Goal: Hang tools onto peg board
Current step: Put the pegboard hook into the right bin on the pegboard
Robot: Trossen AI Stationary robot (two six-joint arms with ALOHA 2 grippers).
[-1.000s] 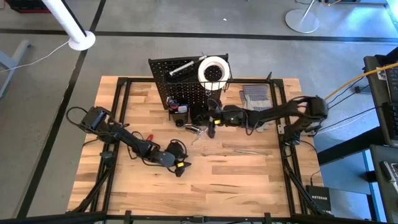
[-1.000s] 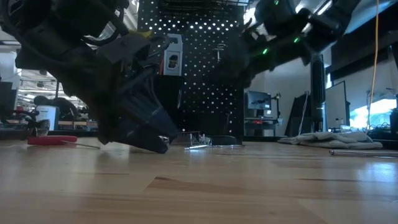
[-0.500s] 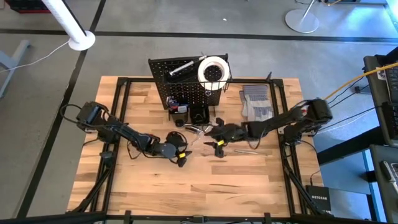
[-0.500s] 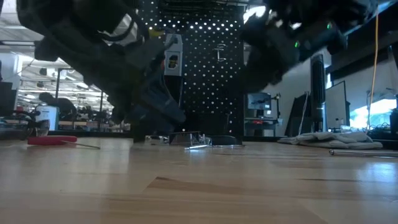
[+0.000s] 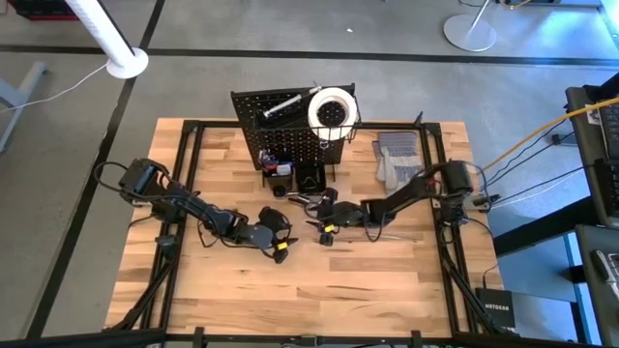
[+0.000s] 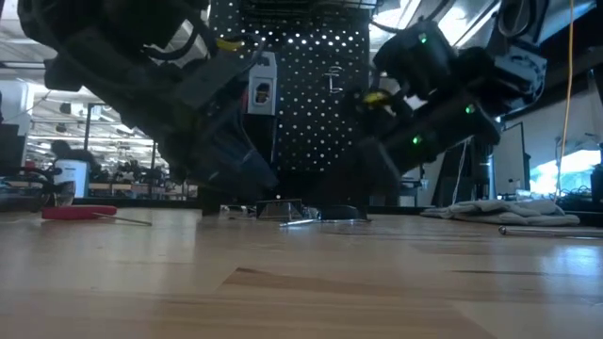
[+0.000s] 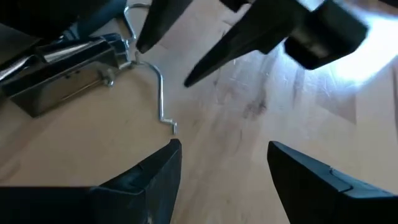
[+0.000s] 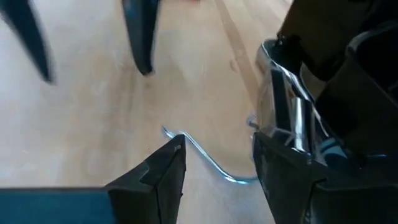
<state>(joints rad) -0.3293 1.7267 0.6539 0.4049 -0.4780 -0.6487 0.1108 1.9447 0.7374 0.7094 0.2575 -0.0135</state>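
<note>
Between fingers: one silver tool (image 7: 68,65), boxy, with a bent wire hook, flat on the table (image 5: 387,271).
Grippers: two; left gripper (image 7: 221,165) and right gripper (image 8: 217,165), fingers spread, holding nothing.
Peg board (image 5: 290,130): one, black, perforated, upright beyond both.
Gloves (image 5: 398,159): grey, well apart.

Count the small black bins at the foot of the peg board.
2. One small black bin sits at the base of the peg board toward the left arm's side; the other bin stands right beside it, nearer the middle. More may be hidden behind the arms.
</note>
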